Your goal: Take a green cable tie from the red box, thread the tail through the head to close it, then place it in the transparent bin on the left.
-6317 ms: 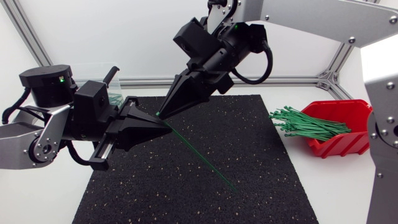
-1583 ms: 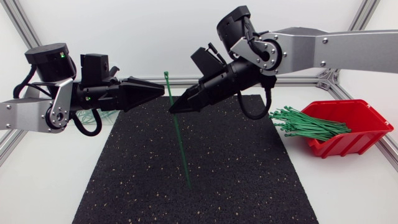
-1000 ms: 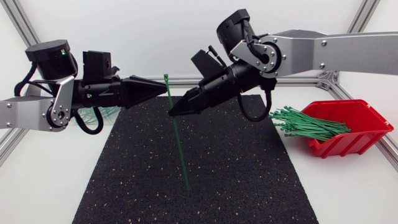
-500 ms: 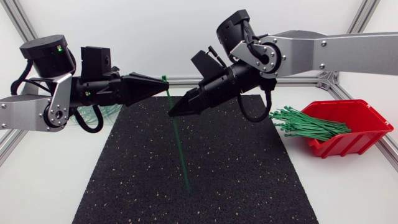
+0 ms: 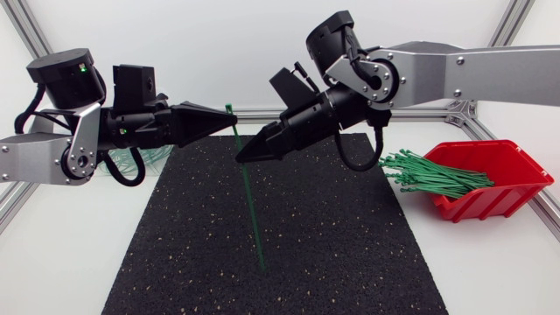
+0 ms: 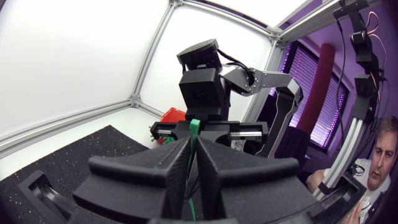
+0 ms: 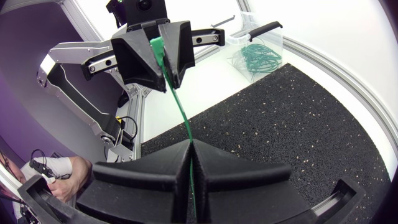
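Black speckled rubber mat lies under both arms. The matte black right gripper pinches the slim green plastic cable tie mid-strap, held upright. The matte black left gripper nips it just below the head. The next step should be to curl the hanging tail squarely into the steadied head.

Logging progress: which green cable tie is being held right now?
The lone straight cable tie above the mat, gripped by left end effector and right end effector; the rest lie in the red box or transparent bin.
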